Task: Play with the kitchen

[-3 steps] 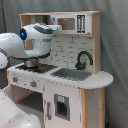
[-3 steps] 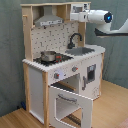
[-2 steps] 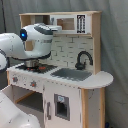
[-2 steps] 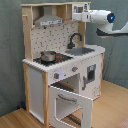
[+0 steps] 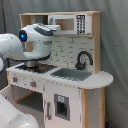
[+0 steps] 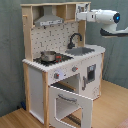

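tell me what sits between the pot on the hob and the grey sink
In the second exterior view, the stretch between the pot and the sink is bare hob and counter; the black faucet stands behind it.

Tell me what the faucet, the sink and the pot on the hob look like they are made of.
Faucet: likely matte black plastic or painted metal; dark, with little shine. Sink: grey basin, maybe plastic or dull metal; flat, even tone. Pot: probably metal; silvery sides with bright highlights in the second exterior view.
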You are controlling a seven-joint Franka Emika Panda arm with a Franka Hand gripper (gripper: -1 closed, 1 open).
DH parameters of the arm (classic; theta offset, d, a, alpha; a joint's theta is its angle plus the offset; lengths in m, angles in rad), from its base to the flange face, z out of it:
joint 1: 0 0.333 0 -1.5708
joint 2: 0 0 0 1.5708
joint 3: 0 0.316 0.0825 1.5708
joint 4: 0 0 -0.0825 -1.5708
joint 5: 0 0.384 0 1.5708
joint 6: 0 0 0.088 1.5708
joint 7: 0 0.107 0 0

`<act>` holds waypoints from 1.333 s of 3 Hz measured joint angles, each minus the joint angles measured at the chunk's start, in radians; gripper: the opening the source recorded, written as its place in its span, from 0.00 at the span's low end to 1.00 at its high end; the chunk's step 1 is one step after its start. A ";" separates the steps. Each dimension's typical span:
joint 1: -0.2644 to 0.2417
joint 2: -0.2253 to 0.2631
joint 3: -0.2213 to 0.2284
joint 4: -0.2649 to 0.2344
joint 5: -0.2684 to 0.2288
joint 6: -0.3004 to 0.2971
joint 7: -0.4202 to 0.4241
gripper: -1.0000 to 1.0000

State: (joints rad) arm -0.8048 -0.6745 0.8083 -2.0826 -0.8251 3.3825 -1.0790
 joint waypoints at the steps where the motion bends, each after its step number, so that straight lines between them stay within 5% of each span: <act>1: 0.011 -0.009 -0.004 0.003 0.001 0.000 0.000 0.00; 2: 0.018 -0.014 -0.007 0.005 0.002 -0.001 0.001 1.00; 3: 0.079 -0.060 -0.026 0.009 0.003 -0.010 0.006 1.00; 4: 0.101 -0.126 -0.049 0.083 0.008 -0.024 0.013 1.00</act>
State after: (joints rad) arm -0.7034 -0.8005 0.7594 -1.9999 -0.8175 3.3586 -1.0657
